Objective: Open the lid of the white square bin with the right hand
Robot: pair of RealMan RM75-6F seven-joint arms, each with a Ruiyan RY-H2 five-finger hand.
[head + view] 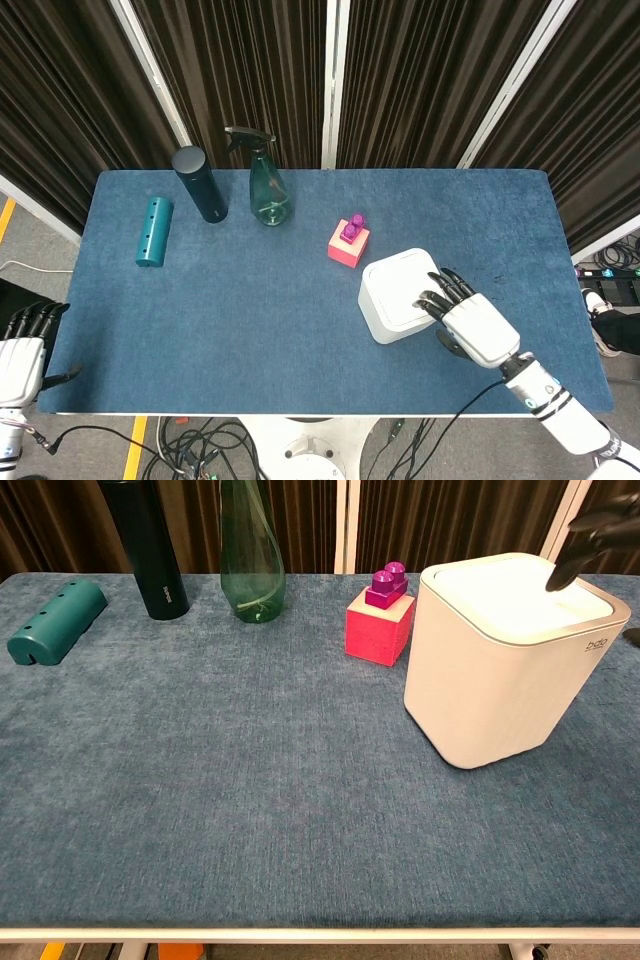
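The white square bin (pixel 397 294) (pixel 498 675) stands on the right half of the blue table, its lid (pixel 522 602) lying flat and closed. My right hand (pixel 468 318) reaches in from the right with its dark fingertips (pixel 437 295) (pixel 588 542) resting on the lid's right part; nothing is held in it. My left hand (pixel 22 350) hangs off the table's left front corner, fingers pointing up, holding nothing.
A pink block with a purple piece on top (pixel 349 241) (pixel 381 624) sits just left of the bin. Further back left stand a green spray bottle (pixel 267 186), a dark cylinder bottle (pixel 200 184) and a lying teal cylinder (pixel 154 231).
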